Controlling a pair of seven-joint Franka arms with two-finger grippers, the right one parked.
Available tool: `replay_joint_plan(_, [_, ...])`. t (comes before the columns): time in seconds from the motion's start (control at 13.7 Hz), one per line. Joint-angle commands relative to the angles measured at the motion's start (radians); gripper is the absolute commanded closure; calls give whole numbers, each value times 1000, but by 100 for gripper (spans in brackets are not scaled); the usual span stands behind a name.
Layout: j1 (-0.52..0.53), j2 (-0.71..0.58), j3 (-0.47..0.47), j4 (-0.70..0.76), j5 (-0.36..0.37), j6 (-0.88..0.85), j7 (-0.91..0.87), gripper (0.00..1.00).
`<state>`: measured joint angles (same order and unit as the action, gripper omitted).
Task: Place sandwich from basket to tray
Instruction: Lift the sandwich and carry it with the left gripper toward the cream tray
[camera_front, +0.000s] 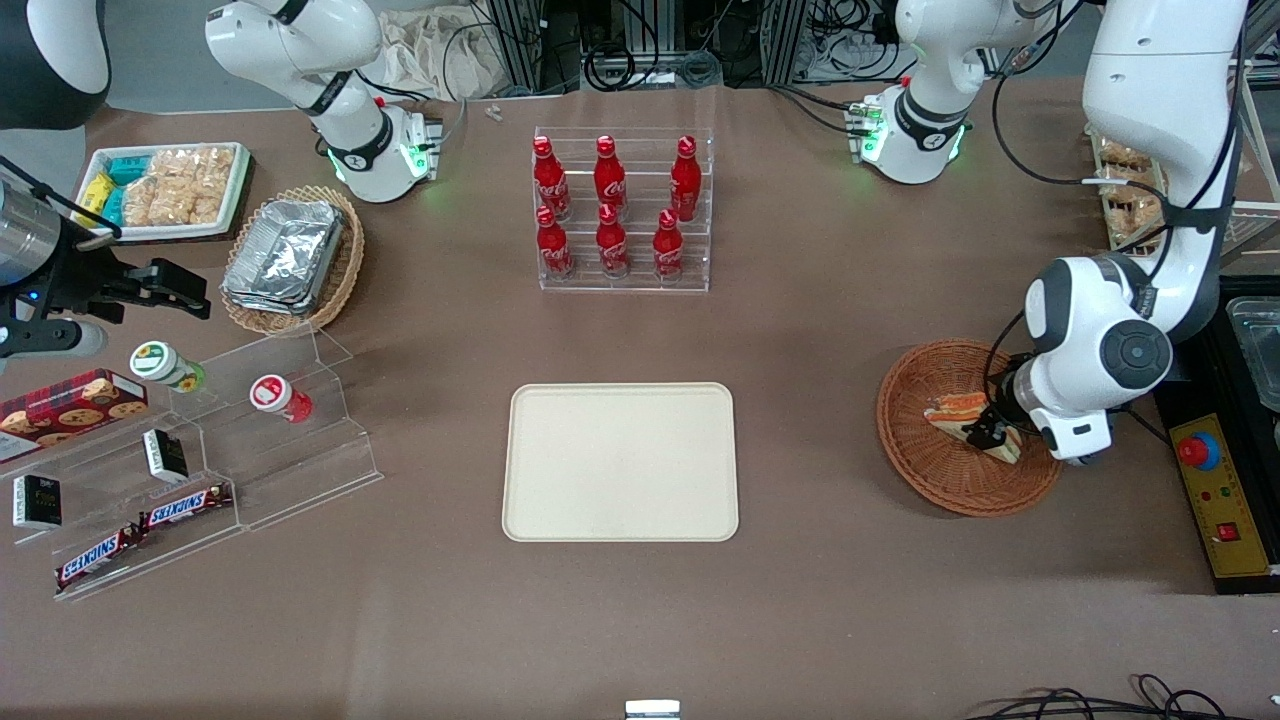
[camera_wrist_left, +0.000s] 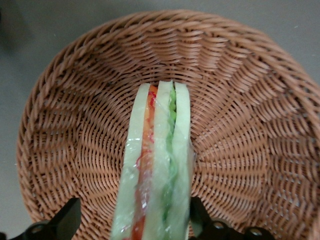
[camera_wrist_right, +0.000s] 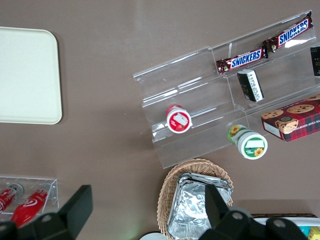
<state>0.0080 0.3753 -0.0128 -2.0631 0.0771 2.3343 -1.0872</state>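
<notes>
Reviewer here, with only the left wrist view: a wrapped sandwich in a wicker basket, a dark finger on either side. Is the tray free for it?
Observer: Yes. In the front view the tray holds nothing.
Operator: Where is it from the basket?
Observer: Beside it, toward the table's middle. The basket lies toward the working arm's end.
Operator: Anything near the path?
Observer: Only bare table between the open tool, down at the sandwich, and the tray. The red bottles stand farther from the front camera.
</notes>
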Motion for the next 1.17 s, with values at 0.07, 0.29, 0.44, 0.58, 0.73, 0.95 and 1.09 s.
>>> replay_joint_plan(0.07, [0, 4, 4, -2, 18, 23, -14, 70])
replay_joint_plan(0.29, [3, -32, 2, 36, 18, -10, 7, 95])
replay_joint_plan(0.44, [-5, -73, -3, 85, 16, -109, 123, 99])
replay_joint_plan(0.58, [-6, -104, -10, 185, 1, -279, 215, 100])
replay_joint_plan(0.73, [-13, -105, -53, 283, -14, -445, 289, 100])
replay_joint_plan(0.95, [-13, -107, -175, 377, -34, -553, 397, 100])
replay_joint_plan(1.09, [-13, -102, -278, 402, -46, -549, 406, 100])
